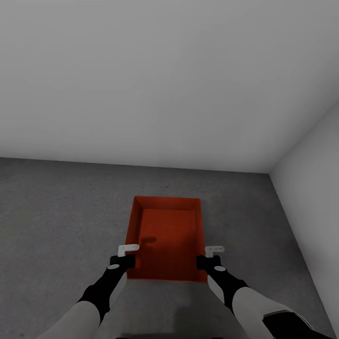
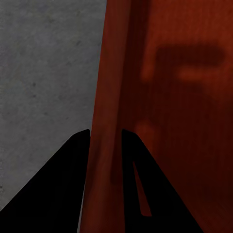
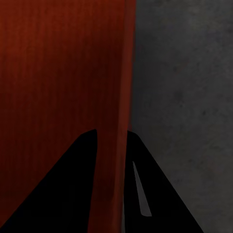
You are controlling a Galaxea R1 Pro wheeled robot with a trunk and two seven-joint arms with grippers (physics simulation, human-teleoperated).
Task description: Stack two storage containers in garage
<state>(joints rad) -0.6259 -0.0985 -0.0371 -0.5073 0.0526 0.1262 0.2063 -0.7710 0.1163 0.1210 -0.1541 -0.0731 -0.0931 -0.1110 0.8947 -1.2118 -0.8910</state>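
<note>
Head view, container: one orange-red storage container (image 1: 167, 238) sits low and centre in the frame, open top up, ribbed bottom showing, with the dark grey concrete floor (image 1: 56, 212) all around it.
Head view, room: pale grey walls (image 1: 165, 70) fill the upper half and run down the right edge — a corner meets the floor at right of centre.
Head view, left gripper: the left gripper (image 1: 126, 255) is on the container's left long wall, near its nearer end.
Head view, right gripper: the right gripper (image 1: 209, 257) is on the opposite long wall, level with the other.
Left wrist view: two dark fingers (image 2: 63, 184) straddle the thin red wall (image 2: 104, 145) — one outside over the concrete, one inside; narrowly parted, pinching the wall. A gripper-shaped shadow lies on the ribbed bottom at upper right.
Right wrist view: same picture mirrored; fingers (image 3: 160, 189) close either side of the wall (image 3: 116, 160), clamped on it, floor (image 3: 189, 97) on the right half of the frame.
</note>
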